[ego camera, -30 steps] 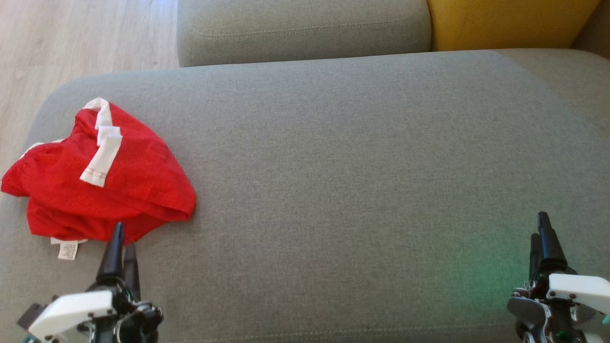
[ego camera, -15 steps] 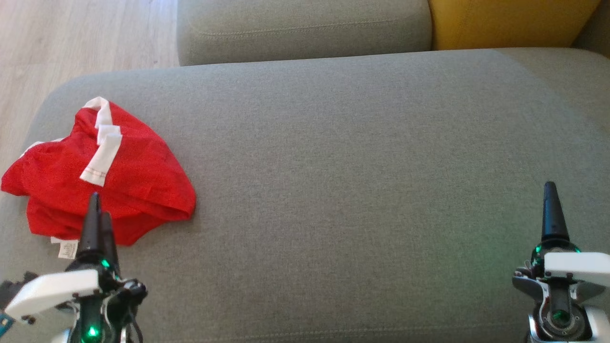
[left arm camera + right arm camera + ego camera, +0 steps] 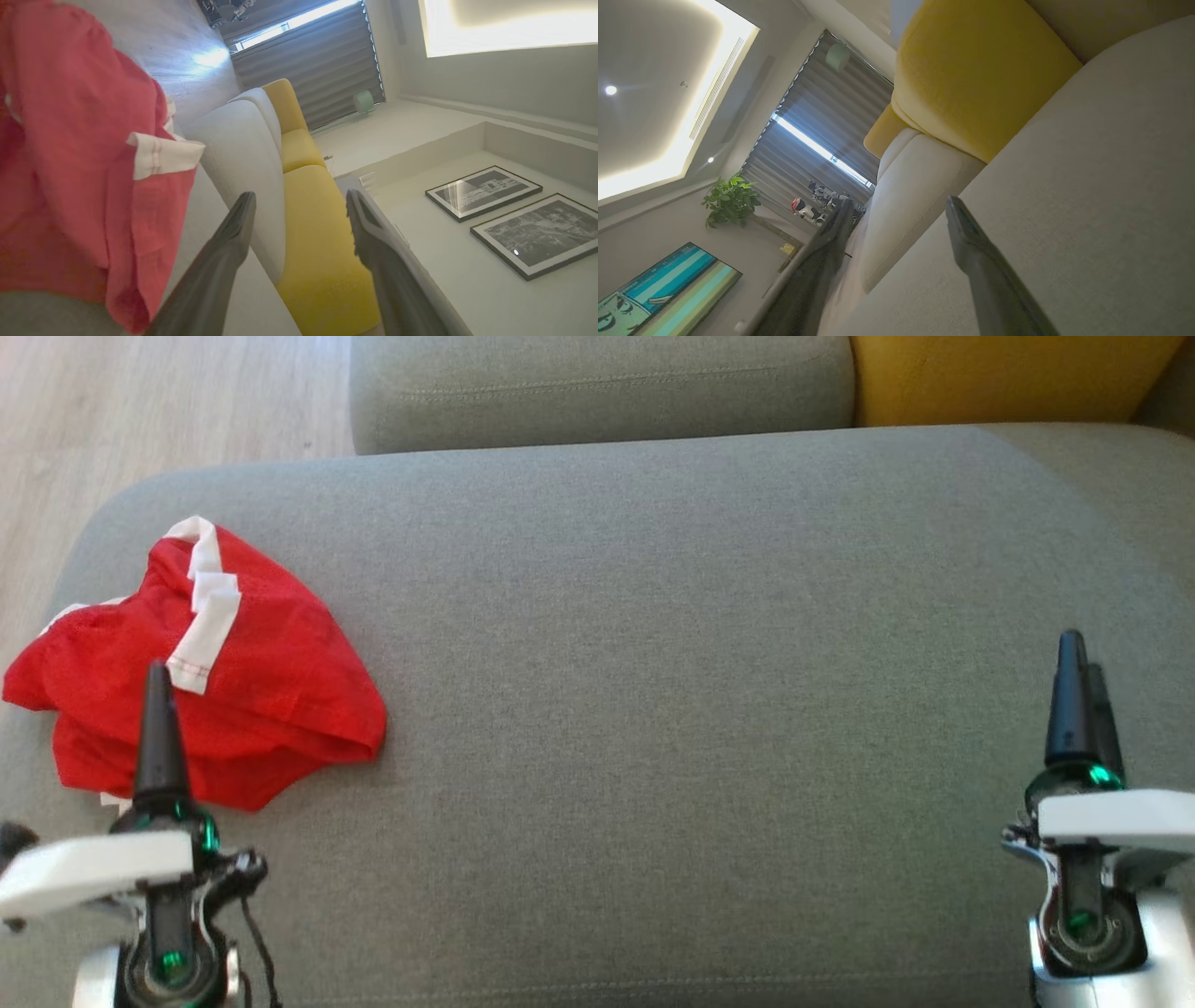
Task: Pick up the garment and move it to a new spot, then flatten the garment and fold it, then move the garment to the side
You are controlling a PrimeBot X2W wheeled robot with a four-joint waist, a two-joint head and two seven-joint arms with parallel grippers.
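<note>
The left gripper (image 3: 157, 677) is released, its 2 dark fingers spread wide in the left wrist view (image 3: 300, 196), with the yellow cushion (image 3: 322, 242) seen through the gap. In the head view it sits at 7 o'clock, fingers pointing to 12, their tips overlapping the near edge of the garment (image 3: 271, 681). Whether they touch the cloth cannot be told. The right gripper (image 3: 1081, 653) is at 4 o'clock, likewise unclenched (image 3: 899, 201), above bare grey upholstery and well apart from the garment.

The garment is a crumpled heap of thin red fabric lying at 9 o'clock on the grey seat cushion (image 3: 653, 663), near its rounded left end. A white trim band (image 3: 210, 625) runs over the top of the heap and folds back on itself. From the left wrist view the red cloth (image 3: 70, 140) bulks at 9 o'clock just beside the left finger. A sliver of white tag (image 3: 112, 798) shows at the heap's near edge, too little to read.

Past the seat at 12 o'clock is a grey back cushion (image 3: 597, 383), the yellow one (image 3: 1008, 373) at 1 o'clock, pale wooden floor (image 3: 140, 401) at 11. The wrist views show grey curtains (image 3: 317, 70), 2 framed pictures (image 3: 483, 191) and a potted plant (image 3: 731, 200).
</note>
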